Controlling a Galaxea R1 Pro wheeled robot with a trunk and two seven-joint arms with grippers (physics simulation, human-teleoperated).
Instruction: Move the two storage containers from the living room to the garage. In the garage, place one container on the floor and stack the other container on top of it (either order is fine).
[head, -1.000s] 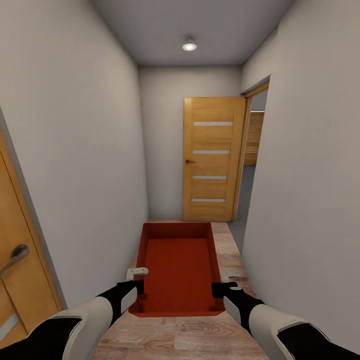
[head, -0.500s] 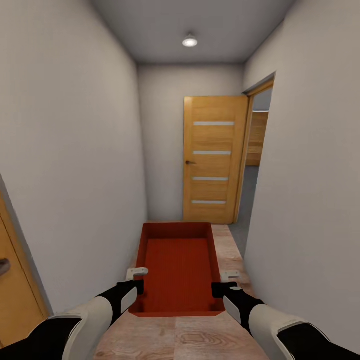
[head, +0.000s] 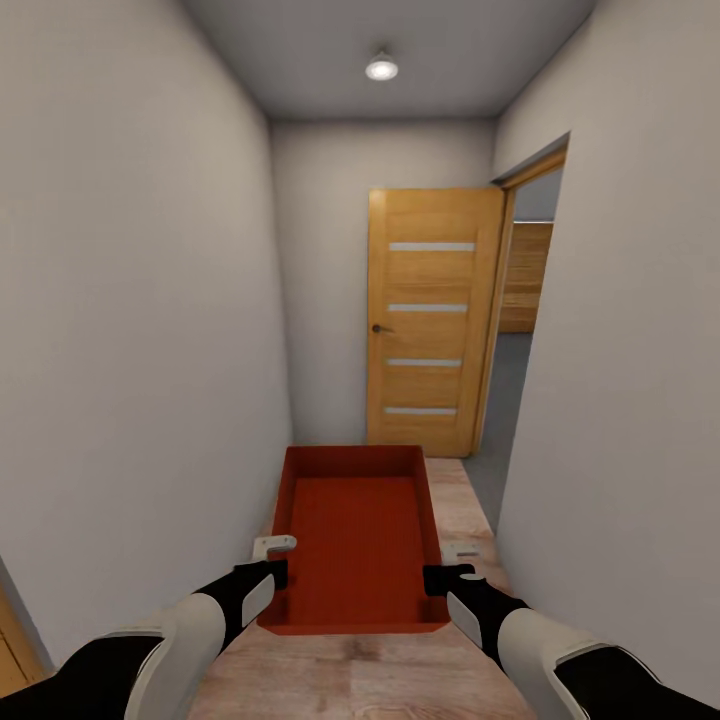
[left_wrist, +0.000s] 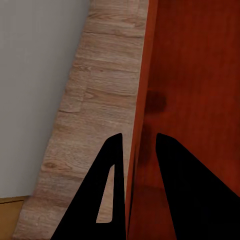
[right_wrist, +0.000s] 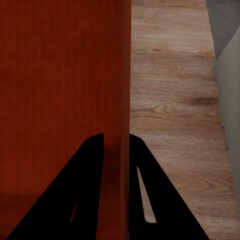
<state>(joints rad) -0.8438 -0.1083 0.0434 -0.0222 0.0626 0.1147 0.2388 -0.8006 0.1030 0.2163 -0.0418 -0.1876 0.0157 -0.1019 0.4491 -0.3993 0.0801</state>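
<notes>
left end effector (left_wrist: 134, 145): clamped on storage container (head: 355, 535) wall | right end effector (right_wrist: 116, 142): likewise, seemingly tight

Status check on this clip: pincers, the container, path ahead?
Left pincer and right pincer each clamped on a side wall of the storage container. Container carried level. Corridor narrow; open wooden door ahead.
</notes>
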